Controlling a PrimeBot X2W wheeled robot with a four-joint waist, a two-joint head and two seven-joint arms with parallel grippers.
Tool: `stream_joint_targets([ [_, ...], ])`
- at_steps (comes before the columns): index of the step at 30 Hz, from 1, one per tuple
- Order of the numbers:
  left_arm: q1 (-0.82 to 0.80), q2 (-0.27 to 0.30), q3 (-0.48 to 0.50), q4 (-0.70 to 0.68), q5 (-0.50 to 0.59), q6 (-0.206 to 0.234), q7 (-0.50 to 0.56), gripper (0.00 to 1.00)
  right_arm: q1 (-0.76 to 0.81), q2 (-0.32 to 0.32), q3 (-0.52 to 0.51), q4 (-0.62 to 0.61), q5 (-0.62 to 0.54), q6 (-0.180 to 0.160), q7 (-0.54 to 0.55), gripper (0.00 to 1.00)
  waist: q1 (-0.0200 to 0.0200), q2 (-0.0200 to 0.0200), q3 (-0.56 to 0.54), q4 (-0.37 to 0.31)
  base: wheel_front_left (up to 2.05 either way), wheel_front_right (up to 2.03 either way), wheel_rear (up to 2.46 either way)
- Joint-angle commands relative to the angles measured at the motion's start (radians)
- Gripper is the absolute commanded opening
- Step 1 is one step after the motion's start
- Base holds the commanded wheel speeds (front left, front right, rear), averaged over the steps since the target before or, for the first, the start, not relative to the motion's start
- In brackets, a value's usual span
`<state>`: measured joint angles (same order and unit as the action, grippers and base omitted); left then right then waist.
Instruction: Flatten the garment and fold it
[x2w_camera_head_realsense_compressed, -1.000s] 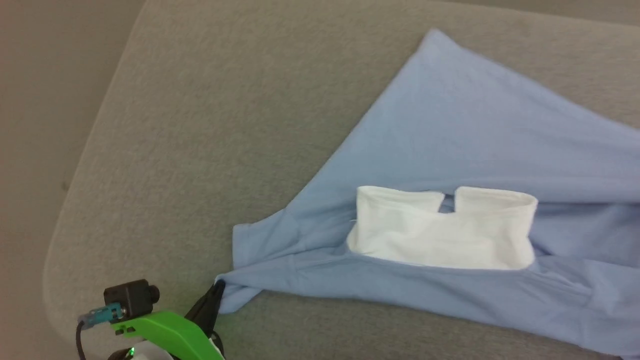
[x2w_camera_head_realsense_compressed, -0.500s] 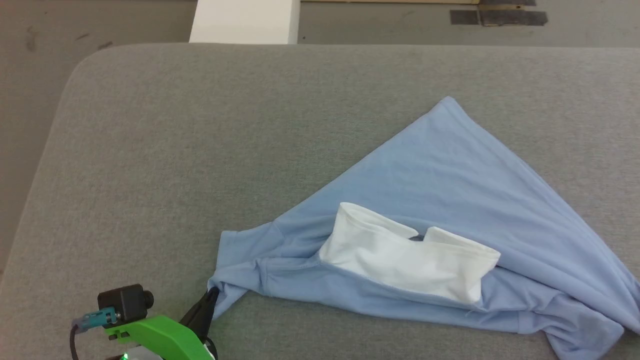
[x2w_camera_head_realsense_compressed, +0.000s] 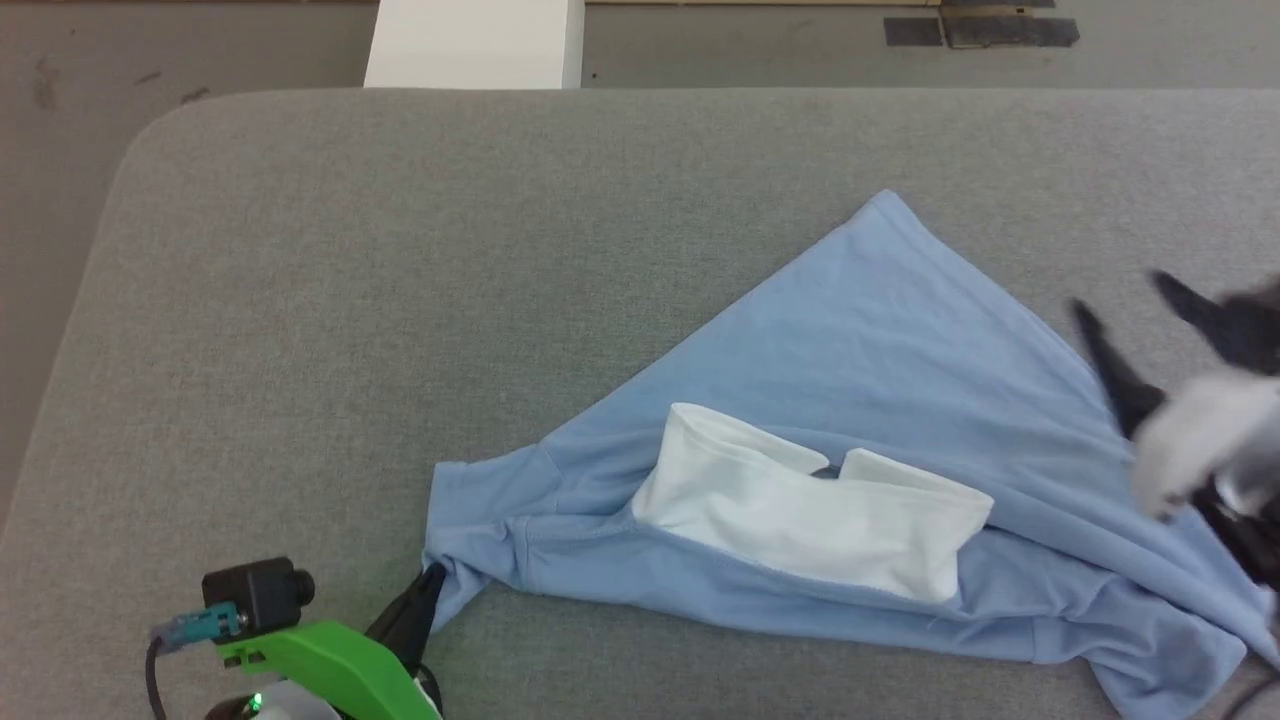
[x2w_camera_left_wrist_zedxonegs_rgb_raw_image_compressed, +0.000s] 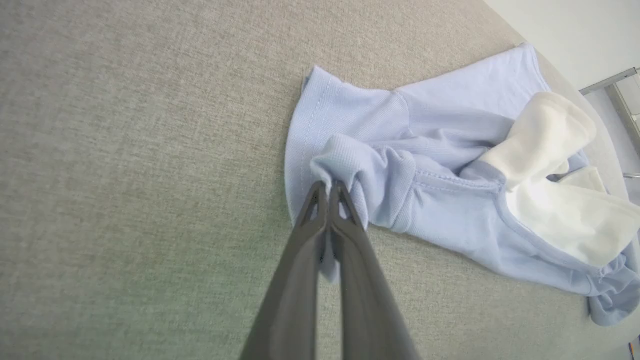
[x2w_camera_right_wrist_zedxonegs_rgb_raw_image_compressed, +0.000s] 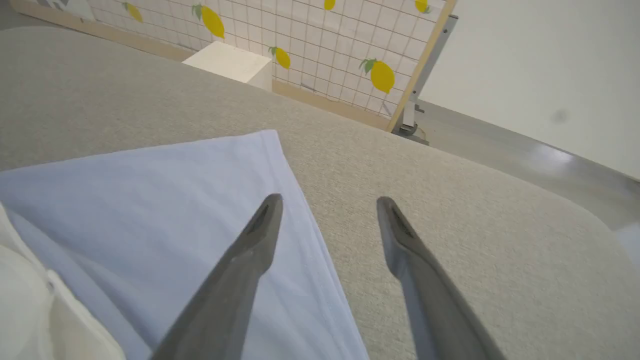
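The light-blue garment (x2w_camera_head_realsense_compressed: 880, 360) lies crumpled in a rough triangle on the grey padded table (x2w_camera_head_realsense_compressed: 350, 280), with a white section (x2w_camera_head_realsense_compressed: 810, 500) folded over its middle. My left gripper (x2w_camera_head_realsense_compressed: 430, 580) is shut on a bunched sleeve corner at the garment's near left end; the left wrist view shows the cloth (x2w_camera_left_wrist_zedxonegs_rgb_raw_image_compressed: 360, 170) pinched at the left gripper's (x2w_camera_left_wrist_zedxonegs_rgb_raw_image_compressed: 327, 187) fingertips. My right gripper (x2w_camera_head_realsense_compressed: 1115, 295) hovers blurred over the garment's right edge, open and holding nothing. In the right wrist view the right gripper (x2w_camera_right_wrist_zedxonegs_rgb_raw_image_compressed: 327, 202) spreads its fingers above the garment's hem (x2w_camera_right_wrist_zedxonegs_rgb_raw_image_compressed: 300, 210).
A white box (x2w_camera_head_realsense_compressed: 475, 42) stands on the floor beyond the table's far edge, with dark tape marks (x2w_camera_head_realsense_compressed: 980, 30) to its right. A lemon-patterned grid screen (x2w_camera_right_wrist_zedxonegs_rgb_raw_image_compressed: 320, 45) stands behind the table. The table's rounded left corner (x2w_camera_head_realsense_compressed: 150, 140) is near the floor.
The head camera has swung, shifting the whole picture. My right gripper has let go and opened, and has come into the head view at the right. The left gripper keeps its hold.
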<state>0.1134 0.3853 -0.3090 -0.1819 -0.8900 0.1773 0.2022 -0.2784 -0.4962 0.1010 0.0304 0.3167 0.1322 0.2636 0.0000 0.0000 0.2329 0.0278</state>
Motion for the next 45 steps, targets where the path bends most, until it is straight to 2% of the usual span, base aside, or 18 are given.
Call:
stream_joint_targets([
  [1,-0.025,0.005,-0.002,-0.003,0.008,-0.005,0.005,0.0,-0.074,-0.013,0.073,0.036,0.021,-0.002,-0.019,1.0,0.0,0.0,0.02,0.02,0.0,0.0,0.0],
  [7,-0.075,-0.014,-0.022,0.009,0.013,-0.023,0.001,0.0,-0.378,-0.053,0.35,0.266,0.076,-0.002,-0.01,1.0,0.0,0.0,0.082,0.095,0.0,0.0,0.0],
  [12,-0.115,-0.042,-0.05,0.033,0.015,-0.049,-0.007,0.0,-0.58,-0.093,0.466,0.435,0.125,-0.002,0.09,1.0,0.0,0.0,0.148,0.176,0.0,0.0,0.0],
  [18,-0.167,-0.08,-0.08,0.068,0.017,-0.086,-0.029,0.0,-0.713,-0.135,0.506,0.559,0.191,-0.002,0.243,1.0,0.0,0.0,0.217,0.262,0.0,0.0,0.0],
  [28,-0.213,-0.117,-0.106,0.101,0.018,-0.127,-0.06,0.0,-0.784,-0.178,0.517,0.626,0.279,-0.002,0.532,1.0,0.0,0.0,0.285,0.337,0.0,0.0,0.0],
  [29,-0.213,-0.118,-0.107,0.103,0.018,-0.129,-0.062,0.0,-0.78,-0.178,0.518,0.63,0.288,-0.002,0.569,0.61,0.0,0.0,0.286,0.338,0.0,0.0,0.0],
  [30,-0.214,-0.119,-0.108,0.105,0.018,-0.129,-0.064,0.0,-0.776,-0.178,0.514,0.635,0.3,-0.002,0.615,0.34,0.0,0.0,0.286,0.338,0.0,0.0,0.0],
  [31,-0.213,-0.12,-0.107,0.107,0.018,-0.129,-0.066,0.0,-0.772,-0.178,0.513,0.634,0.305,-0.002,0.646,0.24,0.0,0.0,0.286,0.337,0.0,0.0,0.0],
  [32,-0.213,-0.121,-0.107,0.109,0.018,-0.129,-0.068,0.0,-0.768,-0.18,0.511,0.626,0.305,-0.002,0.673,0.0,0.0,0.0,0.285,0.335,0.0,0.0,0.0],
  [35,-0.21,-0.122,-0.106,0.115,0.016,-0.128,-0.072,0.0,-0.751,-0.183,0.51,0.591,0.293,-0.002,0.695,0.0,0.0,0.0,0.269,0.321,0.0,0.0,0.0],
  [37,-0.209,-0.119,-0.101,0.117,0.016,-0.126,-0.075,0.0,-0.736,-0.181,0.499,0.556,0.294,-0.002,0.67,0.0,0.0,0.0,0.252,0.306,0.0,0.0,0.0],
  [41,-0.2,-0.105,-0.091,0.12,0.017,-0.118,-0.076,0.0,-0.679,-0.191,0.488,0.468,0.292,-0.002,0.54,0.0,0.0,0.0,0.196,0.267,0.0,0.0,0.0],
  [45,-0.178,-0.086,-0.075,0.114,0.019,-0.103,-0.08,0.0,-0.583,-0.211,0.461,0.374,0.298,-0.002,0.357,0.0,0.0,0.0,0.119,0.214,0.0,0.0,0.0],
])
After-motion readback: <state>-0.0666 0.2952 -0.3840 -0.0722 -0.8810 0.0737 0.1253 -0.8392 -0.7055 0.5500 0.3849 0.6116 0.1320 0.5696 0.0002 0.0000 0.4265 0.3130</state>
